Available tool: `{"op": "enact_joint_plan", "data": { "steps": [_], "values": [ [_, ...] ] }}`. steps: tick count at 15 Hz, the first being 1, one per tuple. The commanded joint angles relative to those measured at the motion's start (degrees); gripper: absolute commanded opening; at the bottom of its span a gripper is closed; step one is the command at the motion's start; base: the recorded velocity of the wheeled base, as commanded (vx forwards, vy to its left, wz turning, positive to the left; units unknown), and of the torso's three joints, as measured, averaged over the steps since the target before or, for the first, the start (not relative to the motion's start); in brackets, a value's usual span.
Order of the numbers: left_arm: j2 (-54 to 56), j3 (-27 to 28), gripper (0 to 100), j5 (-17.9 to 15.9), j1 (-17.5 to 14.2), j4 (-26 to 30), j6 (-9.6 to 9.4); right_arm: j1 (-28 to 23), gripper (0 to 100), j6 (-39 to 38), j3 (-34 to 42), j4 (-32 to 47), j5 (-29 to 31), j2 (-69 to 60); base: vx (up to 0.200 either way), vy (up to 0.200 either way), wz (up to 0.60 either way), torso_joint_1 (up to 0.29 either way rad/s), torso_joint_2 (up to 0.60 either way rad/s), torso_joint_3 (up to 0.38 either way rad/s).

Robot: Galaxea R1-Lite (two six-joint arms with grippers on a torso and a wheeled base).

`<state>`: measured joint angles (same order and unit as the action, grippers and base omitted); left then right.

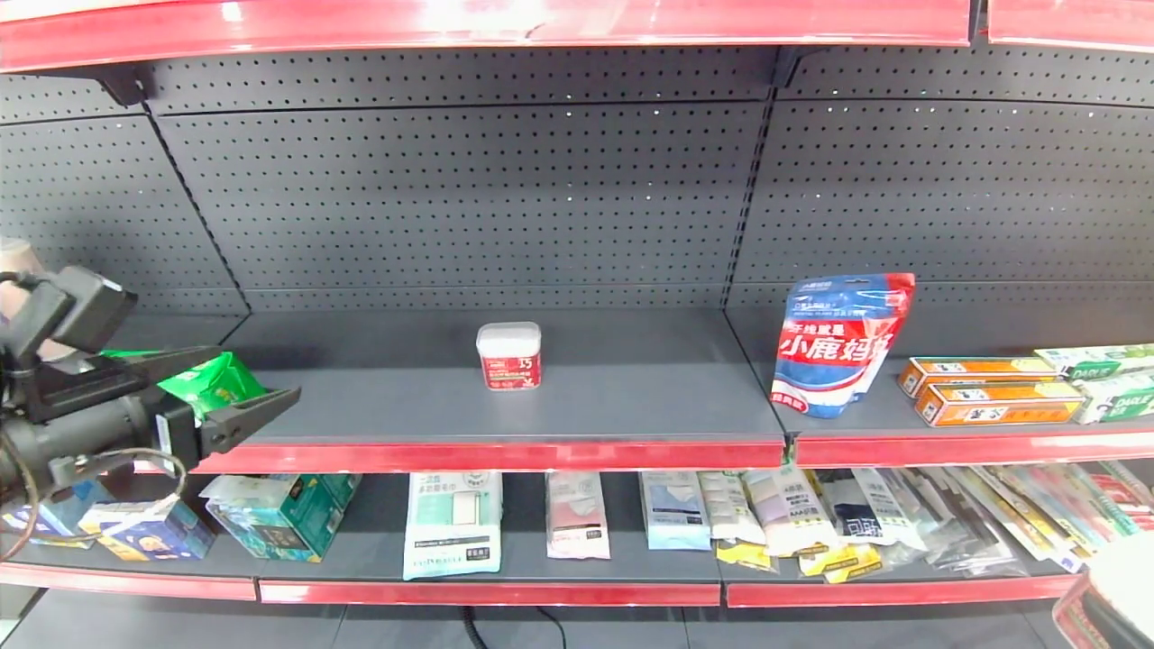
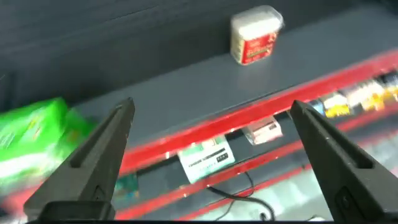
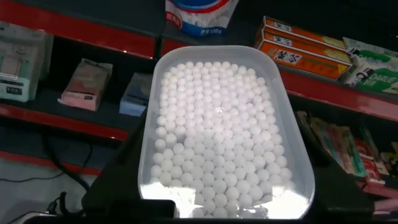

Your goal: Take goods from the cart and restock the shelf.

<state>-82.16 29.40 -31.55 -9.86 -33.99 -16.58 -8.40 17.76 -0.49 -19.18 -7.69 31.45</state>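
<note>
My left gripper [image 1: 257,374] hangs open at the left end of the middle shelf [image 1: 505,406], just in front of its red edge. A green packet [image 1: 212,383] lies on the shelf right behind its fingers, and nothing sits between them [image 2: 211,104]; the green packet [image 2: 34,134] is off to one side. A small red-and-white tub [image 1: 509,356] stands mid-shelf, also the tub [image 2: 255,34]. My right gripper [image 3: 227,186] is shut on a clear box of white cotton swabs [image 3: 221,124], held low at the right, box [image 1: 1118,577].
A blue-and-red pouch [image 1: 843,342] stands right of the divider, with orange boxes [image 1: 992,392] and green-white boxes [image 1: 1100,374] beside it. The lower shelf [image 1: 487,590] holds several packets and cartons. Bare shelf lies either side of the tub.
</note>
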Motion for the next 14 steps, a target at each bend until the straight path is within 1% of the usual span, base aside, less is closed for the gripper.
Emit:
{"op": "enact_joint_plan", "data": {
  "steps": [1, 2, 4, 5, 7, 9, 10, 13, 14],
  "values": [
    [-20.8, 9.1, 100, -10.7, -2.7, -6.5, -7.41, 0.0, 0, 0.5, 0.2, 0.0, 2.0, 0.0, 0.000, 0.000, 0.00, 0.000, 0.00, 0.000],
    [-24.0, 11.9, 100, -12.9, -2.3, -6.4, -7.41, 0.0, 0, 0.6, 0.3, 0.0, 2.9, -0.1, 0.000, 0.000, 0.00, 0.000, 0.00, 0.000],
    [-29.4, 17.1, 100, -15.9, -1.0, -6.6, -7.68, 0.0, 0, 1.3, 0.2, 0.1, 3.3, 0.0, 0.000, 0.000, 0.00, 0.000, 0.00, 0.000],
    [-32.4, 20.0, 100, -18.0, -0.2, -6.6, -7.68, 0.0, 0, 2.1, 0.3, 0.2, 3.3, 0.3, 0.000, 0.000, 0.00, 0.000, 0.00, 0.000],
    [-36.7, 23.9, 100, -20.6, 1.9, -6.7, -7.59, 0.0, 0, 2.2, 0.2, 2.9, 3.3, -0.2, 0.000, 0.000, 0.00, 0.000, 0.00, 0.000],
    [-39.6, 26.9, 100, -23.4, 3.2, -6.8, -7.50, 0.0, 0, 2.3, 0.3, 4.8, 3.4, -1.5, 0.000, 0.000, 0.00, 0.000, 0.00, 0.000],
    [-41.2, 29.1, 100, -24.0, 4.1, -7.0, -7.50, 0.0, 0, 2.5, 0.3, 6.5, 3.4, -2.9, 0.000, 0.000, 0.00, 0.000, 0.00, 0.000],
    [-45.8, 36.4, 100, -24.0, 6.6, -6.8, -7.24, 0.0, 0, 3.0, 0.1, 11.8, 3.6, -7.7, 0.000, 0.000, 0.00, 0.000, 0.00, 0.000],
    [-46.4, 37.5, 100, -24.0, 6.9, -6.6, -7.24, 0.0, 0, 3.0, 0.0, 13.0, 3.6, -8.7, 0.000, 0.000, 0.00, 0.000, 0.00, 0.000]
  ]
}}
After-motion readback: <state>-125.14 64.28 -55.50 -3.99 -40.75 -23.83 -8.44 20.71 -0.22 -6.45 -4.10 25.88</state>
